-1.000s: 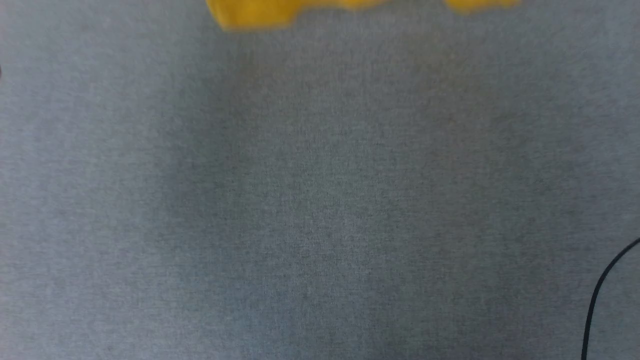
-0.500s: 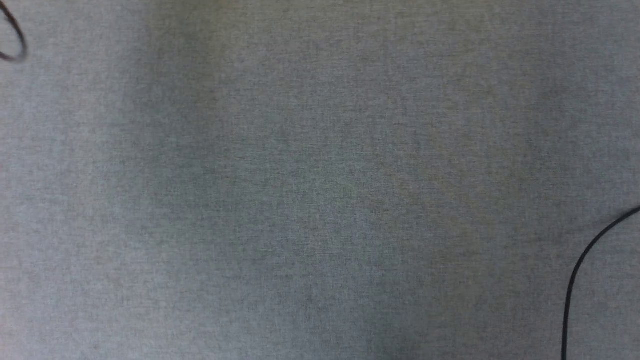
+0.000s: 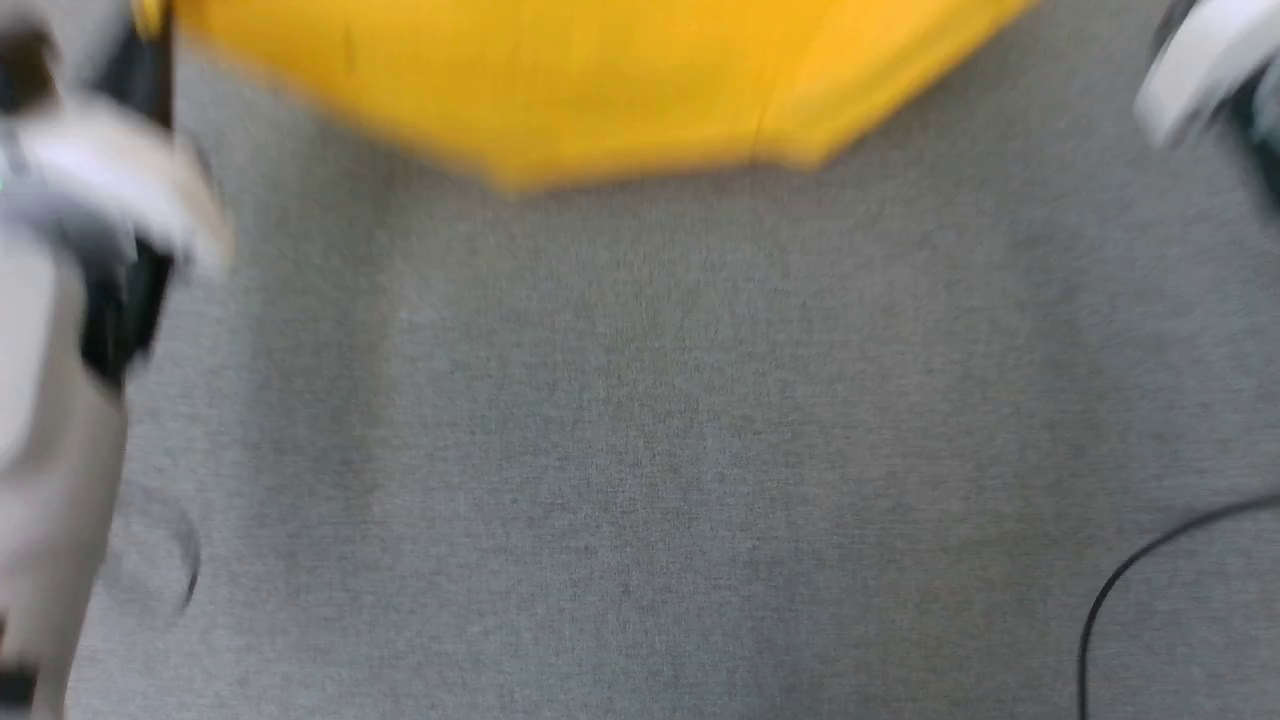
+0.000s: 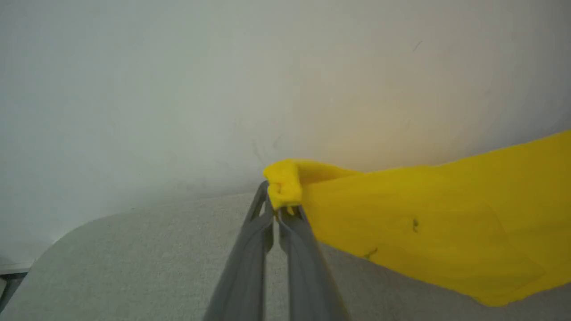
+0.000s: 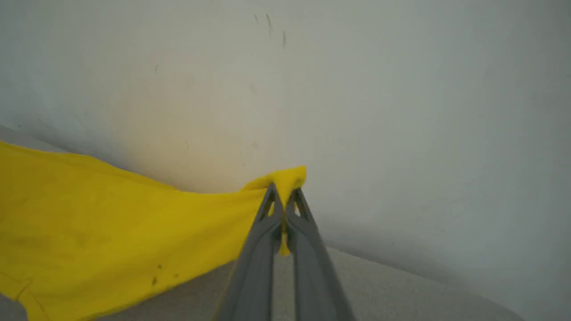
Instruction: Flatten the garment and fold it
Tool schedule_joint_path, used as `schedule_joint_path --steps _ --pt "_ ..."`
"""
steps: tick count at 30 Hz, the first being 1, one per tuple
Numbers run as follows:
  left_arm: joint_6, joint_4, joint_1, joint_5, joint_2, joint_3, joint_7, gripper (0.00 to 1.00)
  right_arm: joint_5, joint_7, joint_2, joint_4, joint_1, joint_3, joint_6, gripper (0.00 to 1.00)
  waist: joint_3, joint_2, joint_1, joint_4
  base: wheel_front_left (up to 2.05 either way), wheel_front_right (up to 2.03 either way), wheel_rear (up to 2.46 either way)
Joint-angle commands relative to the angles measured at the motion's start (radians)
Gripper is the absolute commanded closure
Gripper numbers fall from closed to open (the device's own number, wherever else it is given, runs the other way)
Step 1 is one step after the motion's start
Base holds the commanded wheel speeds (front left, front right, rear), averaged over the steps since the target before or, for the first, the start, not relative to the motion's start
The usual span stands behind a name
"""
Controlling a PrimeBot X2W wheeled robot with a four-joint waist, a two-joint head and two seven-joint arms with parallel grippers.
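The garment [image 3: 590,80] is a mustard-yellow shirt stretched across the top of the blurred head view, above the grey table cloth [image 3: 640,450]. In the left wrist view my left gripper [image 4: 279,205] is shut on a bunched corner of the garment [image 4: 428,223], which spreads away to the right, lifted off the table. My right gripper [image 5: 283,196] is shut on another corner, and the garment [image 5: 111,223] hangs away to the left of it. No print shows on the yellow cloth. The pale left arm [image 3: 60,300] blurs the head view's left edge and the right arm [image 3: 1200,60] its top right corner.
A thin black cable [image 3: 1120,590] curves over the table at the lower right. A plain pale wall [image 4: 223,89] rises just behind the table's rounded far edge [image 4: 111,218] in both wrist views.
The head view has shifted and blurred. The garment, a thin strip at the top one second ago and gone half a second ago, now spans the top, and both arms have come into view.
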Motion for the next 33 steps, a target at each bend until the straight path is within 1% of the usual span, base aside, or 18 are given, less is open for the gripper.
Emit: schedule_joint_path --steps 1,5,7,10,13,16,21,26,29,33 --pt "0.005 -0.012 0.045 -0.001 0.021 -0.004 0.013 1.00 0.016 0.007 -0.008 -0.016 0.035 0.008 -0.002 1.00 -0.130 -0.0001 0.0002 -0.020 0.00 0.00 0.00" --pt "0.010 -0.065 0.211 -0.014 0.073 -0.026 0.087 1.00 0.062 0.069 -0.051 -0.071 0.189 0.041 -0.002 1.00 -0.216 -0.0001 0.0002 -0.025 0.00 0.00 0.00" --pt "0.021 -0.098 0.287 -0.032 0.097 -0.022 0.119 1.00 0.094 0.139 -0.075 -0.105 0.268 0.073 -0.002 1.00 -0.254 -0.0001 0.0002 -0.026 0.00 0.00 0.00" --pt "0.030 -0.143 0.392 -0.046 0.138 -0.028 0.168 1.00 0.144 0.227 -0.119 -0.157 0.369 0.089 -0.002 1.00 -0.308 -0.0001 0.0002 -0.027 0.00 0.00 0.00" --pt "0.034 -0.192 0.487 -0.063 0.173 -0.036 0.216 1.00 0.178 0.289 -0.161 -0.207 0.452 0.078 -0.002 1.00 -0.354 -0.0001 0.0002 -0.027 0.00 0.00 0.00" --pt "0.039 -0.245 0.577 -0.092 0.196 -0.043 0.263 1.00 0.198 0.346 -0.195 -0.252 0.531 0.055 -0.002 1.00 -0.393 -0.0001 0.0002 -0.024 0.00 0.00 0.00" --pt "0.063 -0.346 0.712 -0.131 0.225 -0.043 0.305 1.00 0.242 0.468 -0.244 -0.336 0.681 -0.002 -0.002 1.00 -0.439 -0.0001 0.0002 -0.015 0.00 0.00 0.00" --pt "0.099 -0.461 0.838 -0.169 0.246 -0.039 0.337 1.00 0.282 0.601 -0.274 -0.437 0.842 -0.097 -0.002 1.00 -0.465 -0.0001 0.0002 -0.009 0.00 0.00 0.00" --pt "0.113 -0.529 0.906 -0.202 0.255 -0.039 0.367 1.00 0.296 0.686 -0.275 -0.491 0.949 -0.179 -0.002 1.00 -0.477 -0.0001 0.0002 0.000 0.00 0.00 0.00" --pt "0.128 -0.586 0.989 -0.225 0.288 -0.048 0.413 1.00 0.293 0.819 -0.249 -0.569 1.094 -0.287 -0.002 1.00 -0.476 -0.0001 0.0002 0.006 0.00 0.00 0.00"
